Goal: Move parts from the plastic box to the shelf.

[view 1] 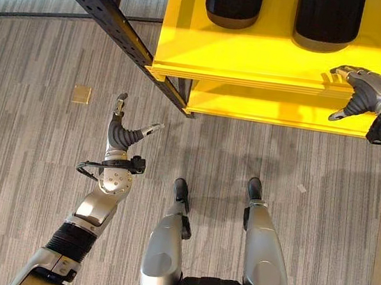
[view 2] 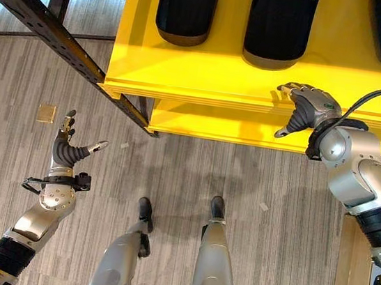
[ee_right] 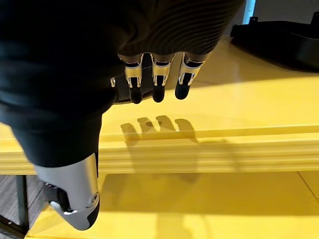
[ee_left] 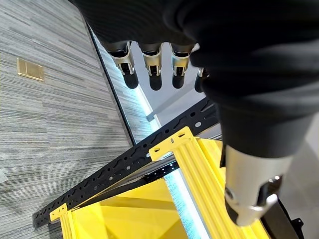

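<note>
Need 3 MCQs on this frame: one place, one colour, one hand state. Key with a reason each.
1. Where is the right hand?
A. over the yellow shelf's front edge
B. down at the floor
C. inside a box

2. What colour are the parts on the shelf?
A. white
B. black
C. red

3. What state is the left hand in?
A. shut on a part
B. curled, holding nothing
C. open, holding nothing

Key: 1 A, its fingers hang above the shelf lip. 2 B, all are dark. 3 C, fingers spread over the floor.

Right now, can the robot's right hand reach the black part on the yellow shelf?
Probably yes: the right hand hovers open over the yellow shelf edge, with bare shelf between it and the nearest black part.
</note>
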{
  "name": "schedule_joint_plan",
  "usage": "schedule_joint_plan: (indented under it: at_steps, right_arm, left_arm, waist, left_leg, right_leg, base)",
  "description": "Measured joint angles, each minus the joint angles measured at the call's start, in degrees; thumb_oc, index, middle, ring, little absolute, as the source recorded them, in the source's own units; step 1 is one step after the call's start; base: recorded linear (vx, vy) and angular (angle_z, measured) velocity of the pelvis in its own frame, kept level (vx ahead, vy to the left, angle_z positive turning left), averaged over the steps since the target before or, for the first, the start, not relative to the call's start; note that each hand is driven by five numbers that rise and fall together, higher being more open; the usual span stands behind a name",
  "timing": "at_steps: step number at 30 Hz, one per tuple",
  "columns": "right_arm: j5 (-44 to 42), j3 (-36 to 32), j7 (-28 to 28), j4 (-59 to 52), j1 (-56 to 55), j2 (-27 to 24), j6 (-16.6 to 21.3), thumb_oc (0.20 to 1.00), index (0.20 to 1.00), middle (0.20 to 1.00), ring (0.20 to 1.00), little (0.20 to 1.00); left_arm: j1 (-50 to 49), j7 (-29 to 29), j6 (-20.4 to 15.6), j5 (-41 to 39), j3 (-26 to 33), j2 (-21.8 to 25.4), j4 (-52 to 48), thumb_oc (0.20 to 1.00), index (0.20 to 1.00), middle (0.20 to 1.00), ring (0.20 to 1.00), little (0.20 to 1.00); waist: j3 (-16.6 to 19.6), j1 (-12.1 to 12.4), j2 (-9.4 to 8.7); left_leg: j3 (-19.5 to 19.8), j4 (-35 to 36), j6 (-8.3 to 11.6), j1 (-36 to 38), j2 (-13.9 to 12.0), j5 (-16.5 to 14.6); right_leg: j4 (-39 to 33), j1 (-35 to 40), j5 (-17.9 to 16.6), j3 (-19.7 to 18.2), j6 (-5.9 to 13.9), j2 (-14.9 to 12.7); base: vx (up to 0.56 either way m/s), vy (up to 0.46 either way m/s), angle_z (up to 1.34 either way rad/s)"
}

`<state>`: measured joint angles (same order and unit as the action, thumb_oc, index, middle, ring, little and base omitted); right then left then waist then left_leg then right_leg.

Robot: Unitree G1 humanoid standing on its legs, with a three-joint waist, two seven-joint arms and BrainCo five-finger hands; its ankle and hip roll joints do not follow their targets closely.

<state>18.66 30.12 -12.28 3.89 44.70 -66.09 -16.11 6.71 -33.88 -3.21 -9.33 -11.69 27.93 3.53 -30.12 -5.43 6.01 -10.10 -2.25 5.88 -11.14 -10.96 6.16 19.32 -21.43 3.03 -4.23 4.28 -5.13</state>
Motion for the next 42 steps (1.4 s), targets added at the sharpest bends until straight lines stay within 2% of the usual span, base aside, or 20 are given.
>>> schedule_joint_plan:
  at_steps: [8, 15, 21, 24, 26, 29, 42]
  right_arm:
    - [-0.06, 0.64, -1.22, -1.34, 0.44, 0.25, 0.87, 1.0, 1.0, 1.0, 1.0, 1.0]
    - [-0.03, 2.6, -2.09, -1.91, 3.26, 4.87, 0.78, 1.0, 1.0, 1.0, 1.0, 1.0]
    - [0.1, 4.34, -2.27, -2.9, 7.3, 6.85, -1.73, 1.0, 1.0, 1.0, 1.0, 1.0]
    - [0.18, 4.82, -2.44, -2.78, 7.29, 7.97, -4.23, 1.0, 1.0, 1.0, 1.0, 1.0]
    - [2.34, 4.8, -2.1, -2.32, 7.31, 10.63, -5.85, 1.0, 1.0, 1.0, 1.0, 1.0]
    - [5.17, 4.65, -1.68, -2.29, 7.39, 11.05, -6.22, 1.0, 1.0, 1.0, 1.0, 1.0]
    - [5.19, 4.44, -0.16, -1.63, 8.89, 11.0, -8.92, 1.0, 1.0, 1.0, 1.0, 1.0]
  left_arm:
    - [0.1, 0.26, 0.06, 0.0, 0.04, -0.03, -0.01, 1.0, 1.0, 1.0, 1.0, 1.0]
    - [0.05, 1.14, 0.06, 0.04, 0.46, -0.06, -0.01, 1.0, 1.0, 1.0, 1.0, 1.0]
    - [0.78, 1.43, 0.09, 0.06, 0.45, -0.27, 0.01, 1.0, 1.0, 1.0, 1.0, 1.0]
    - [1.13, 1.41, 0.17, 0.05, 0.46, -0.46, -0.01, 1.0, 1.0, 1.0, 1.0, 1.0]
    - [0.73, 1.35, 0.21, 0.06, 0.38, -0.49, 0.03, 1.0, 1.0, 1.0, 1.0, 1.0]
    - [0.35, 1.4, 0.24, 0.06, 0.39, -0.5, 0.0, 1.0, 1.0, 1.0, 1.0, 1.0]
    - [0.19, 1.61, 0.57, 0.06, 0.55, -0.5, -0.13, 1.0, 1.0, 1.0, 1.0, 1.0]
  waist:
    - [0.01, 0.2, 0.08]
    - [0.03, 0.46, 0.51]
    - [-0.15, 0.83, 1.21]
    - [-0.24, 1.52, 1.56]
    - [-0.3, 1.99, 1.68]
    - [-0.3, 2.18, 1.69]
    - [-0.27, 2.92, 1.58]
  left_leg:
    - [0.05, -0.04, 0.0, 0.0, 0.08, 0.0]
    - [0.04, -0.04, 0.01, -0.01, 0.14, -0.01]
    - [0.73, -1.46, 0.09, -2.42, 0.48, -0.11]
    - [1.34, -4.69, 0.19, -4.64, 1.13, -1.28]
    - [1.74, -7.31, 0.27, -6.45, 1.15, -2.29]
    - [2.23, -8.66, 0.33, -8.09, 1.12, -2.5]
    - [2.83, -10.17, 0.38, -10.09, 0.98, -2.86]
  right_leg:
    - [0.77, -0.23, 0.56, 0.01, -0.07, -0.06]
    - [1.74, -0.67, 0.88, -0.01, -0.15, -0.1]
    - [3.86, -3.27, 1.38, -0.06, -0.34, -0.3]
    - [6.98, -5.31, 2.71, -0.28, -0.41, -1.08]
    - [8.84, -6.71, 3.39, -0.35, -0.69, -1.2]
    - [9.82, -8.07, 3.89, -0.34, -1.01, -1.2]
    - [10.71, -9.6, 3.78, -0.15, -0.82, -1.1]
  base:
    - [0.0, 0.0, 0.0]
    - [0.0, 0.0, 0.0]
    - [-0.01, 0.016, 0.03]
    - [0.0, 0.017, 0.08]
    - [-0.01, 0.001, 0.05]
    - [-0.02, -0.018, 0.04]
    - [-0.01, -0.027, 0.01]
